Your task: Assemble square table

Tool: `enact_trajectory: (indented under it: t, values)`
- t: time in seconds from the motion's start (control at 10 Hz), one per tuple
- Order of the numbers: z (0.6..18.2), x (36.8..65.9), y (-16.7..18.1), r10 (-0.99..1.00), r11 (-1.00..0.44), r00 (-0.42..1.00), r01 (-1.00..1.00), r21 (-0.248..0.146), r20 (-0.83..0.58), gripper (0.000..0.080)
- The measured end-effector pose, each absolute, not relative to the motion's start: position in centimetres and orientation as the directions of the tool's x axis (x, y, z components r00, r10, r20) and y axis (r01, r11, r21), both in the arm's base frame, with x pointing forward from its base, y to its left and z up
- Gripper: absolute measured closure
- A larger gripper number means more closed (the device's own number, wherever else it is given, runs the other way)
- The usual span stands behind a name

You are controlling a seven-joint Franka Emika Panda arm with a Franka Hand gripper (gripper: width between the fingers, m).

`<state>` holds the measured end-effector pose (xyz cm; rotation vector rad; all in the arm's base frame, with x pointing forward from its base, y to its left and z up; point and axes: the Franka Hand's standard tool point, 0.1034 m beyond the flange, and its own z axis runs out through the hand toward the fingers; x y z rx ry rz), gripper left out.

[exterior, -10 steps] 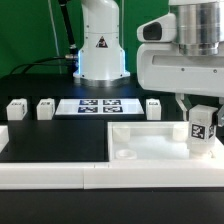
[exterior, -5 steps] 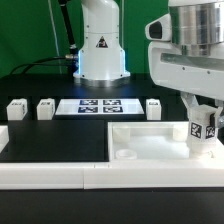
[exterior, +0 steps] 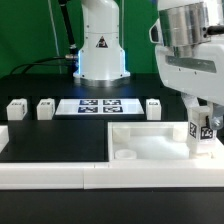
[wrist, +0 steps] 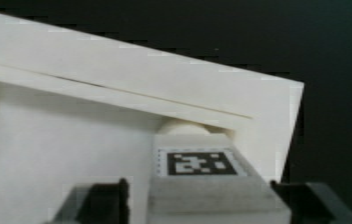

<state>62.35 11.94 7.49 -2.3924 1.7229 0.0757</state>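
The hand [wrist: 199, 205] is letting go of a tagged leg [exterior: 203, 135] upright at the three-o'clock corner of the slab [exterior: 150, 140] in the exterior view. It appears to be fitting this leg. Next, it is likely needing another grip.

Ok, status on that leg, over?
Jaws letting go of leg, upright. Leg at square table's corner, exterior view's right; seating unclear. Three spare legs behind, nothing blocking.
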Motion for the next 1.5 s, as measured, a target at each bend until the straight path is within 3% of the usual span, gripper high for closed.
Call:
enact_trajectory:
  t: [0.1,0.2,0.4,0.8,1.2,1.3,1.4,1.5]
  values:
    - [7.5,62.0,12.2,-0.865,-0.472,0.484,-0.874,-0.115,-0.134,0.0250]
    - [8.0,62.2,13.0,-0.748,-0.652,0.658,-0.753,-0.090,-0.086,0.0170]
    - [8.1,62.3,13.3,-0.651,-0.749,0.756,-0.655,-0.099,-0.067,0.0153]
    - [7.9,62.6,12.3,-0.201,-0.973,0.979,-0.199,-0.116,0.009,0.0151]
    - [8.0,62.8,12.2,0.081,-0.990,0.995,0.086,-0.108,0.054,0.0151]
    - [8.0,62.8,12.2,0.052,-0.992,0.997,0.057,-0.111,0.051,0.0211]
    - [8.0,62.8,12.2,0.055,-0.992,0.997,0.060,-0.111,0.052,0.0211]
    - [8.0,62.8,12.2,0.051,-0.992,0.997,0.056,-0.111,0.051,0.0347]
